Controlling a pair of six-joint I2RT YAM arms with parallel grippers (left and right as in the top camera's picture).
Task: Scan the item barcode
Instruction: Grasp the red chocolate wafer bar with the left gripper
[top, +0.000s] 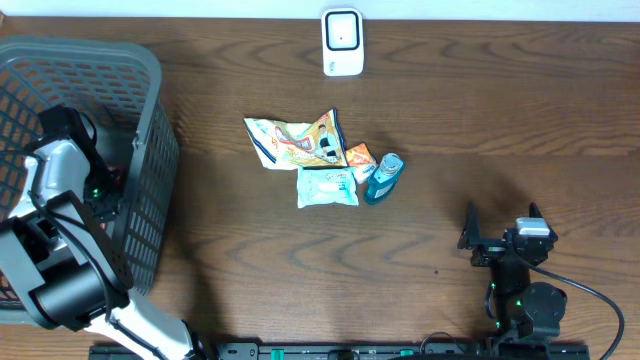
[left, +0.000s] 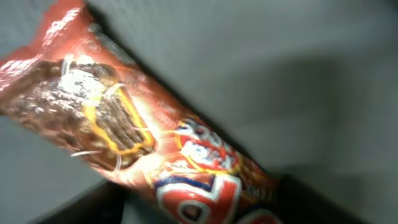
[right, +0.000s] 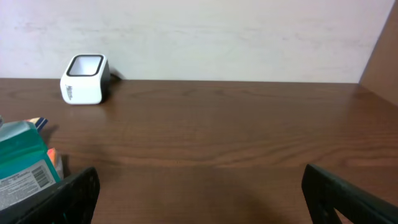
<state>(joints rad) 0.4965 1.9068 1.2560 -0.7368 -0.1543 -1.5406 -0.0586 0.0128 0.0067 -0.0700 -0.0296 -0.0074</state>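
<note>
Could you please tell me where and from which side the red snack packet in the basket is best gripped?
Probably across its narrow width near the middle, coming down from above through the open top of the basket. The red snack packet is long and slim and lies slanted in the left wrist view, so the grip should straddle its long edges, not its ends.

Open table (top: 500, 130) between scanner (top: 342, 42) and packets (top: 318, 160), and wide room right of them; basket (top: 160, 140) walls crowd the left side
</note>
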